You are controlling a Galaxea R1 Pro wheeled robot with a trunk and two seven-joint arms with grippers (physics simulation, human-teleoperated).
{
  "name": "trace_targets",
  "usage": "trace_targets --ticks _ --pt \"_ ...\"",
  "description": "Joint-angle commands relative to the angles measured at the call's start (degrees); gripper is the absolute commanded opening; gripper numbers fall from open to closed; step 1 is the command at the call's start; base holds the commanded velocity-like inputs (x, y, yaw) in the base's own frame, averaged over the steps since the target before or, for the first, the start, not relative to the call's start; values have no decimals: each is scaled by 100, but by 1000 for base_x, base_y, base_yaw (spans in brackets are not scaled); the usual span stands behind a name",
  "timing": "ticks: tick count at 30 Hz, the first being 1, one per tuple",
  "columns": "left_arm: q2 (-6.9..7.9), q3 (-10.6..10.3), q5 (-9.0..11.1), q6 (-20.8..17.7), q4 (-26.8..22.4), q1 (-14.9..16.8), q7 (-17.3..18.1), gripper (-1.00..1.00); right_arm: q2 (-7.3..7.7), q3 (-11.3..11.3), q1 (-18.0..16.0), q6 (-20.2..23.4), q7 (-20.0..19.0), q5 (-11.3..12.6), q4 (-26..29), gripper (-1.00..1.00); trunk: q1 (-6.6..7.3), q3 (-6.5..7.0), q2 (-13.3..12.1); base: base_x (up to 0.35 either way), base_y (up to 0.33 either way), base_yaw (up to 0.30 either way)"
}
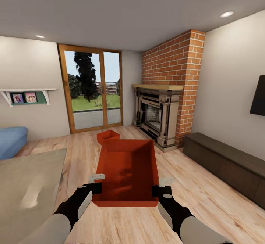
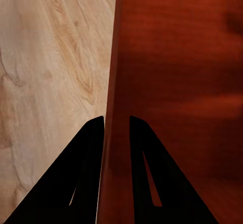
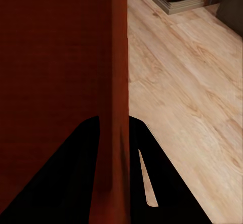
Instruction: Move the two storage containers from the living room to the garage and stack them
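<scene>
Head view: near bin [image 1: 127,172] held up between both grippers, over the wood floor [image 1: 206,196]. Left gripper [image 1: 96,183] clamped on the bin's left wall, near the close corner. Right gripper [image 1: 162,186] clamped on the right wall, near its close corner. Second bin [image 1: 108,136] just past the far end of the held one, mostly in view, only its near lower part hidden behind it. Can't tell if that one sits on the floor or touches the first. Brick fireplace [image 1: 162,117] further out, off toward the right gripper's side. Glass door [image 1: 93,91] straight ahead, well beyond the bins. Blue sofa [image 1: 11,141] cut off at the picture's edge on the left gripper's side, with a pale table [image 1: 25,189] near it, also cut off.

Left wrist view: two black fingers [image 2: 88,183] pinching the thin red wall [image 2: 109,82], one finger on each side, wood planks beside it. Rest of the bin cut off.

Right wrist view: fingers [image 3: 147,183] shut on the other wall [image 3: 119,82], bin's inside dark and hard to make out.
</scene>
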State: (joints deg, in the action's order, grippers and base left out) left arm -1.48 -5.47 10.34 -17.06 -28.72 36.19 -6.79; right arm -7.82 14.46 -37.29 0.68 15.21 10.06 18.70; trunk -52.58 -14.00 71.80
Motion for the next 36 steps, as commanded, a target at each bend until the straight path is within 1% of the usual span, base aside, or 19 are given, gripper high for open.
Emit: trace_targets --ticks 1,23,36 --pt "19 4 -50 -43 -1 2 -146 -100 8 -67 -7 3 377 -70 29 -100 0 -7 5 0 -5 273" --pt "17 3 -50 -43 -11 2 -147 -100 8 -75 -7 3 377 -65 29 -100 0 26 5 0 0 273" --pt "16 10 -50 -43 7 2 -147 -100 8 -75 -7 3 377 -65 29 -100 0 71 5 -133 0 273"
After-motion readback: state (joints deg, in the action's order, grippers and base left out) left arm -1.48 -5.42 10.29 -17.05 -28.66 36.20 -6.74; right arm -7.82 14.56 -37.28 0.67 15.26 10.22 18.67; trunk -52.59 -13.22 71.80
